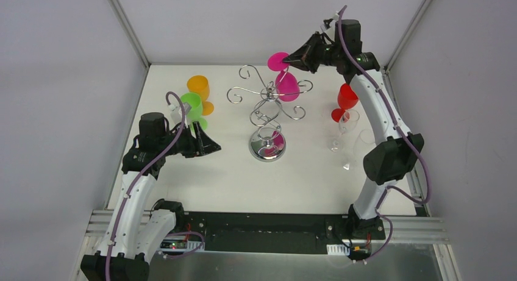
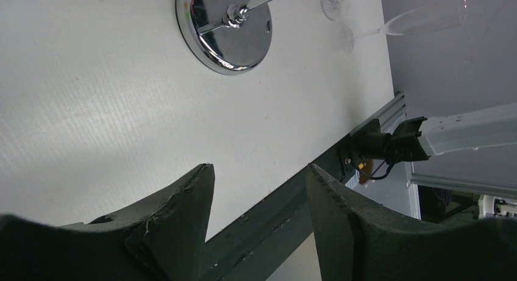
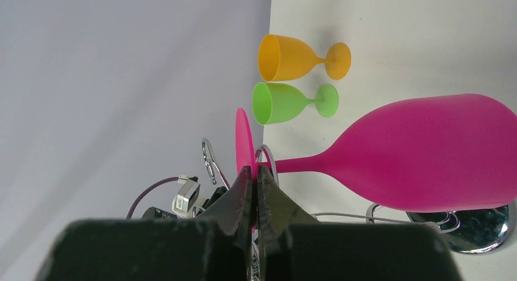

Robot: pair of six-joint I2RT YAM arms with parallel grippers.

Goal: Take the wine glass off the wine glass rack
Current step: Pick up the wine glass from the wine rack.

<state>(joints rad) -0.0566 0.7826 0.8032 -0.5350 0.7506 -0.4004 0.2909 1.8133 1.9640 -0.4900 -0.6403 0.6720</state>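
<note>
A magenta wine glass (image 1: 286, 85) hangs upside down among the curled arms of the chrome wine glass rack (image 1: 266, 113), its foot (image 1: 277, 61) uppermost. My right gripper (image 1: 289, 61) is shut on the rim of that foot. In the right wrist view the fingertips (image 3: 247, 174) pinch the thin pink foot (image 3: 244, 141), with the stem running right to the bowl (image 3: 427, 153) past a wire loop. My left gripper (image 1: 214, 148) hovers well above the table's left, open and holding nothing; its wrist view shows the rack's mirrored base (image 2: 224, 28) ahead.
An orange glass (image 1: 200, 91) and a green glass (image 1: 191, 107) stand at the back left, close to my left arm. A red glass (image 1: 345, 101) and clear glasses (image 1: 342, 131) stand at the right by my right arm. The dark front rail (image 2: 292, 199) borders the table.
</note>
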